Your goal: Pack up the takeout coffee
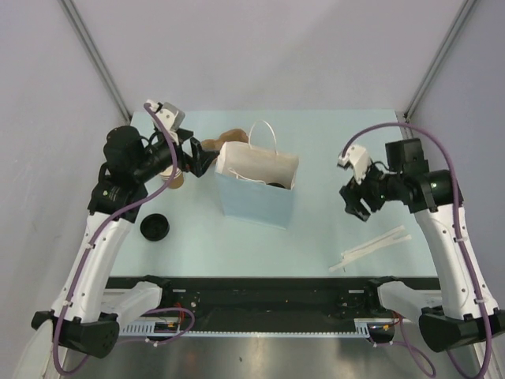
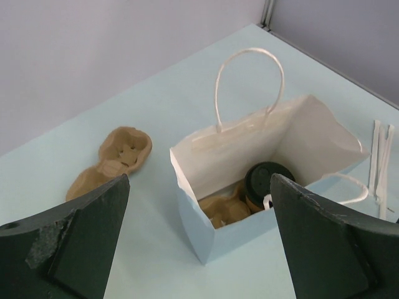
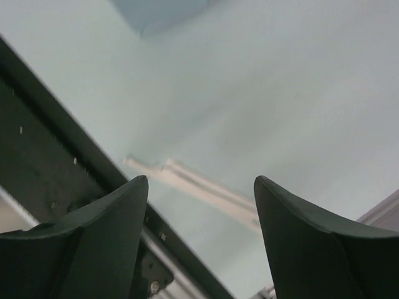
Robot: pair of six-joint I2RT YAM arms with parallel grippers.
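Overhead, I see the takeout coffee (image 1: 276, 185) standing inside the blue bag (image 1: 256, 201) in the middle of the bench (image 1: 331, 150), with only its black lid showing. On the left wrist camera, my left hand (image 2: 199, 187) is spread wide and empty. On the right wrist camera, my right hand (image 3: 201, 180) is also wide open and holds nothing, over the wrapped straws (image 3: 224, 202).

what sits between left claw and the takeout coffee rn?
The blue bag wall, then a brown pulp tray inside it: the takeout coffee stands in the bag. Left claw is open outside. Left wrist view shows it.
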